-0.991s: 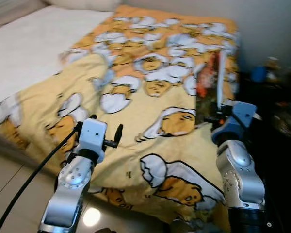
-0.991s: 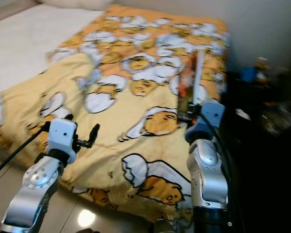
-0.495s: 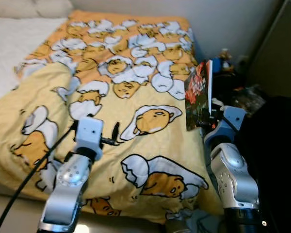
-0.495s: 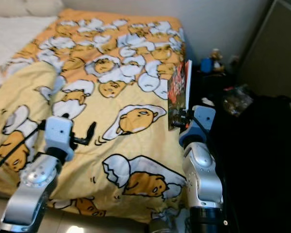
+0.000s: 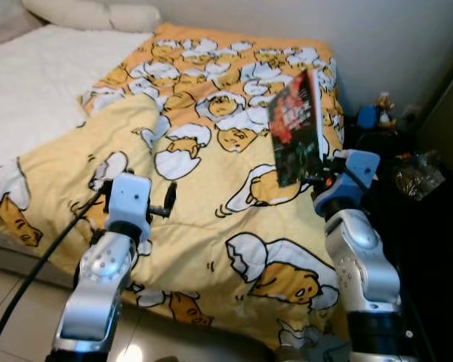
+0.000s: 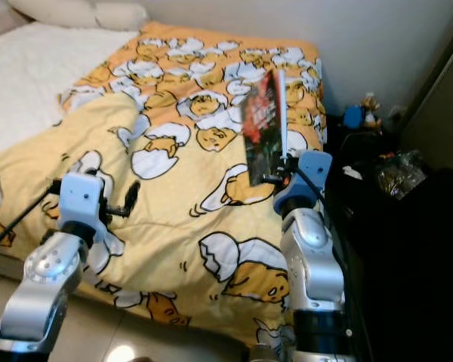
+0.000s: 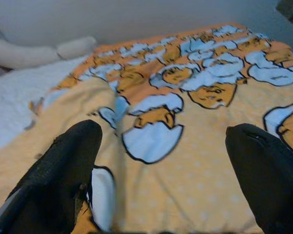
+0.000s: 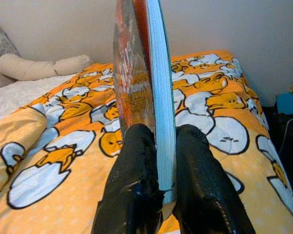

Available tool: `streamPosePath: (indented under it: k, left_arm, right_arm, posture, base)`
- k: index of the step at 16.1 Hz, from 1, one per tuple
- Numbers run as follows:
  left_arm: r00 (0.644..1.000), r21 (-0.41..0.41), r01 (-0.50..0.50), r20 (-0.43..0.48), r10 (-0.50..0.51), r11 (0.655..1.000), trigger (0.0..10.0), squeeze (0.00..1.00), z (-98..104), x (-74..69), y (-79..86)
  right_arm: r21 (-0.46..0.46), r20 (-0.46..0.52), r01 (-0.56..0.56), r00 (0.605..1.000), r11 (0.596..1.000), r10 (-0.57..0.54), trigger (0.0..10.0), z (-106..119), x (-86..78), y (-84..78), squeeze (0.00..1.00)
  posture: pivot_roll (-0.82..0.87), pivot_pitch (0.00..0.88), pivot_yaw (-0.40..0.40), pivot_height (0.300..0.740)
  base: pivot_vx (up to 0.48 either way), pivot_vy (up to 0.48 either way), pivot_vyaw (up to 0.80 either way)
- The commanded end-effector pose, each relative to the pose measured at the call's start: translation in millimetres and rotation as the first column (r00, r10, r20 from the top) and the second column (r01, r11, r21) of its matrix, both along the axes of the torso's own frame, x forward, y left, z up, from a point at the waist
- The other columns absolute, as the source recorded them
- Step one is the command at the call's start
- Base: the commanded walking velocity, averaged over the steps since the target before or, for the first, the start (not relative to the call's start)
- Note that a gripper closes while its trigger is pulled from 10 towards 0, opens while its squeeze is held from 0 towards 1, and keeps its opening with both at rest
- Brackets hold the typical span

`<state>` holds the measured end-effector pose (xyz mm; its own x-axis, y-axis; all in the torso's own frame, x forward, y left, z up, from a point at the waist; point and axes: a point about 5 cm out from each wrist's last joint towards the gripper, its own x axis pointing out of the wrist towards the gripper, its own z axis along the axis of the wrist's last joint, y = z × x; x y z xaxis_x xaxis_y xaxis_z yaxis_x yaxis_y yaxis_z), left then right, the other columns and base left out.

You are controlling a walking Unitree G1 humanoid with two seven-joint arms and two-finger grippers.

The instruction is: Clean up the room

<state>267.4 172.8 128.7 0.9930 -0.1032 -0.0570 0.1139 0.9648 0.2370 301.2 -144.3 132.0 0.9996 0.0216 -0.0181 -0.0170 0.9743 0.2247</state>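
My right gripper (image 5: 317,178) is shut on a thin book (image 5: 296,126) with a dark red cover, held upright by its lower edge above the right side of the bed. In the right wrist view the black fingers (image 8: 132,165) pinch the book (image 8: 146,87) between them, its white page edge facing me. Over the front of the yellow egg-print blanket (image 5: 211,151), my left gripper (image 5: 168,202) is open with nothing between its fingers (image 7: 63,170). The blanket (image 7: 185,97) lies rumpled on the bed, with one fold raised on the left.
White sheet (image 5: 38,83) and pillows (image 5: 90,15) lie at the bed's far left. A dark, cluttered nightstand area (image 5: 408,166) with small items stands right of the bed against the wall. Tiled floor (image 5: 15,317) runs along the bed's front edge.
The camera has swung, shifting the whole scene. My right gripper has raised the book higher and tilted it left over the blanket. The left gripper stays open.
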Motion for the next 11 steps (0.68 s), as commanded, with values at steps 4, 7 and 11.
streamPosePath:
  k: [4, 7, 11]
  left_arm:
    - [1.0, 0.012, 0.013, -0.006, -0.013, 1.0, 10.0, 0.38, 0.6, 8.9, 0.0]
    - [1.0, 0.019, -0.01, -0.002, 0.01, 1.0, 10.0, 0.38, -0.5, 13.3, 6.4]
    - [1.0, 0.001, 0.001, -0.011, -0.001, 1.0, 10.0, 0.38, -2.6, 9.4, -0.6]
  right_arm:
    - [-0.009, 0.011, 0.042, 0.999, 0.999, -0.042, 10.0, 3.8, -3.7, -5.9, 0.0]
    - [-0.019, 0.001, 0.029, 1.0, 0.999, -0.029, 10.0, 3.1, -3.7, -6.2, 0.0]
    - [-0.031, -0.013, 0.031, 0.999, 0.999, -0.032, 10.0, 0.4, -6.5, -12.1, 0.0]
  posture:
    - [0.01, 0.0, 0.028, 0.74]
    - [0.0, 0.0, 0.007, 0.74]
    - [0.01, 0.0, 0.016, 0.74]
  base:
    - [0.0, 0.344, -0.73]
    - [0.0, 0.344, -0.8]
    - [0.0, 0.345, -0.8]
